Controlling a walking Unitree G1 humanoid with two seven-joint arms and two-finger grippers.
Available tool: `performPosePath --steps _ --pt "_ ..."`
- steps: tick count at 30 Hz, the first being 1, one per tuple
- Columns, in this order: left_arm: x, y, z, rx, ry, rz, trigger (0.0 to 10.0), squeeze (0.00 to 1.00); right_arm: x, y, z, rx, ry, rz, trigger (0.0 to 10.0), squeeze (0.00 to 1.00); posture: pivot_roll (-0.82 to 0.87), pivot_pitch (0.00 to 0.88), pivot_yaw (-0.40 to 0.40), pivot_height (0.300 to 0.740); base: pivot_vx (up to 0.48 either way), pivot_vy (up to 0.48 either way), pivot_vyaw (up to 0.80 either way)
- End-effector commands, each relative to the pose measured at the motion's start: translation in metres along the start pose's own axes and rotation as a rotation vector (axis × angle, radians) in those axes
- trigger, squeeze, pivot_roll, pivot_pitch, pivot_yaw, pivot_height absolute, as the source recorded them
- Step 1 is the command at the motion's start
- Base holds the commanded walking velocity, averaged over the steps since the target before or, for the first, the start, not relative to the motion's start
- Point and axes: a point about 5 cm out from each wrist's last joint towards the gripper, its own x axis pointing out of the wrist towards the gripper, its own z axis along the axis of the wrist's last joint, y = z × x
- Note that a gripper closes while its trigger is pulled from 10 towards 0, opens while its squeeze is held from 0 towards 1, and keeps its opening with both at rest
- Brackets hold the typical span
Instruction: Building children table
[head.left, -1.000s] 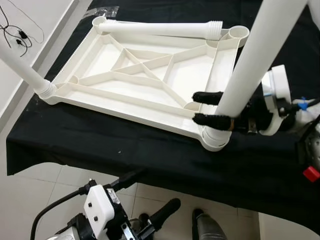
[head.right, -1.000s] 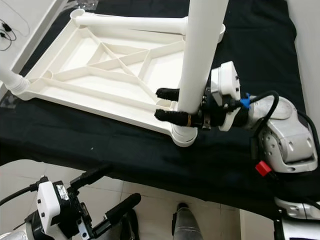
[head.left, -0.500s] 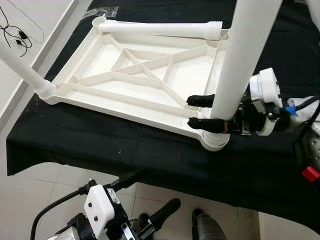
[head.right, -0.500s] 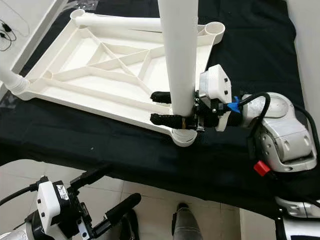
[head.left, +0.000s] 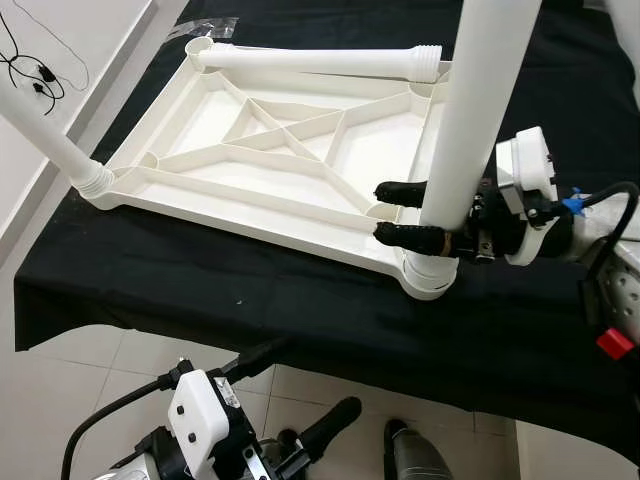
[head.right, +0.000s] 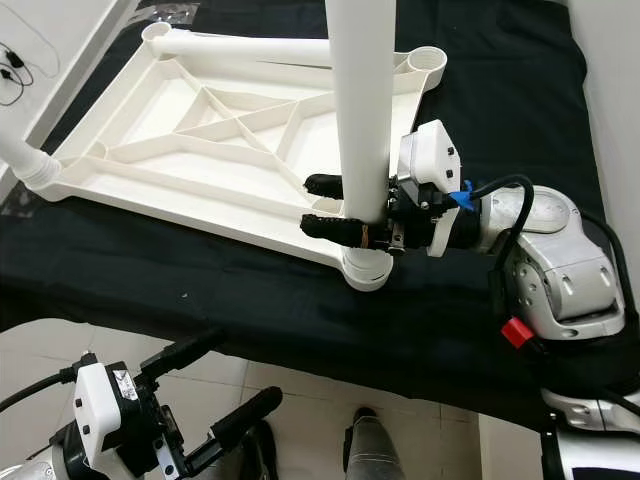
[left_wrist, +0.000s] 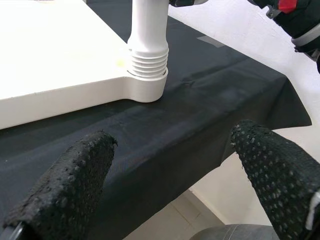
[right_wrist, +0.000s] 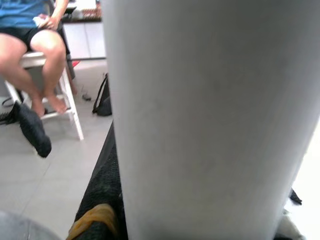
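Note:
The white table top (head.left: 215, 185) lies upside down on a black cloth. One white leg (head.left: 45, 135) stands in its near-left corner, and another leg (head.left: 320, 60) lies along the far edge. A third leg (head.left: 475, 110) stands almost upright in the near-right corner socket (head.left: 428, 278). My right gripper (head.left: 398, 210) is shut on it just above the socket. Its threads (left_wrist: 147, 62) still show above the socket rim. My left gripper (left_wrist: 170, 170) hangs open in front of the table's front edge, its fingers (left_wrist: 65, 185) wide apart.
The black cloth (head.left: 250, 300) drapes over the table's front edge, with tiled floor (head.left: 90, 370) below. A white wall with a cable (head.left: 40, 70) runs along the left. Behind the held leg, a person (right_wrist: 35, 45) sits on a white chair.
The held leg has swung from leaning right to nearly upright over the corner socket. My right gripper shifted left with it. The left gripper has not moved.

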Motion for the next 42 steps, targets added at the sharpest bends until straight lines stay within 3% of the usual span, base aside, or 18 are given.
performPosePath --steps 1,8,19,39,42 --pt "-0.002 -0.003 -0.005 -0.012 0.021 -0.002 10.0 0.0 0.003 0.005 -0.015 0.064 0.02 -0.02 10.0 0.0 0.03 0.351 0.126 0.74 0.0 0.0 0.0" --pt "-0.002 -0.002 -0.005 -0.011 0.021 -0.002 10.0 0.0 0.004 0.011 -0.018 0.077 0.001 -0.047 10.0 0.0 0.03 0.352 0.13 0.74 0.0 0.0 0.0" --pt "-0.003 -0.001 -0.005 -0.009 0.02 -0.002 10.0 0.0 0.006 0.016 -0.021 0.054 0.059 -0.114 10.0 0.0 0.03 0.354 0.126 0.74 0.0 0.0 0.0" --pt "-0.002 0.0 -0.006 -0.009 0.018 0.0 10.0 0.0 0.013 0.021 -0.026 0.106 0.069 -0.287 10.0 0.0 0.02 0.351 0.126 0.74 0.0 0.0 0.0" --pt "-0.001 0.001 -0.006 -0.008 0.018 0.0 10.0 0.0 0.016 0.023 -0.029 0.126 0.073 -0.362 10.0 0.0 0.01 0.351 0.129 0.74 0.0 0.0 0.0"
